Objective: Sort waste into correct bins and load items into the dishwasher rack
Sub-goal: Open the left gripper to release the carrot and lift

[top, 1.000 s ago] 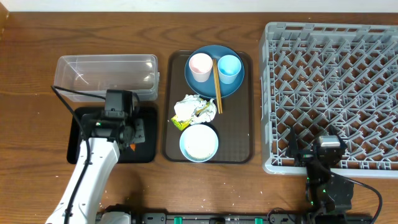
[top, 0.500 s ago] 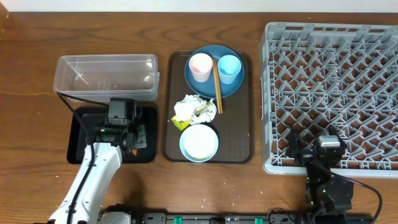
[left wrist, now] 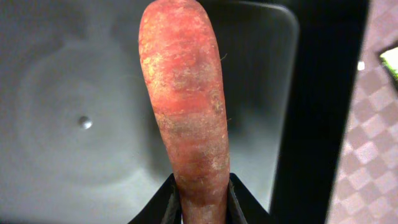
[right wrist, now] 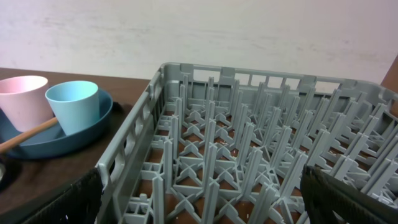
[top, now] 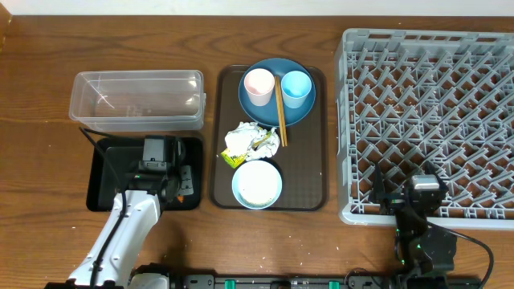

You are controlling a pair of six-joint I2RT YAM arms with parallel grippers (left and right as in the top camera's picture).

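Dark wooden table (top: 48,48), with a pale wall behind it in the right wrist view.

Left gripper (left wrist: 202,200): jaws pinched on the near end of the carrot piece (left wrist: 185,93). The rest of the carrot sticks out over the floor of the black tray (left wrist: 62,137). Can't tell if the tip touches.

From overhead, the black tray sits at 9 o'clock on the table, and the left gripper is over its 3 o'clock side. The clear tub (top: 136,100) is just beside the black tray at its 12 o'clock.

The brown tray (top: 309,172) is mid-table, just beside the black tray at its 3 o'clock.
- 12 o'clock end: the blue plate (top: 265,116) carries the pink cup (top: 259,84) and the light-blue cup (top: 295,87). The chopsticks (top: 281,112) lie between the cups, pointing to 6.
- Middle: the crumpled wrapper (top: 249,143), close to the lower chopstick ends.
- 6 o'clock end: the bowl (top: 257,183), white inside.

Right gripper (right wrist: 205,199): jaws spread wide, holding nothing. It sits at the 6 o'clock edge of the grey rack (top: 434,104), which fills the table's 3 o'clock side.
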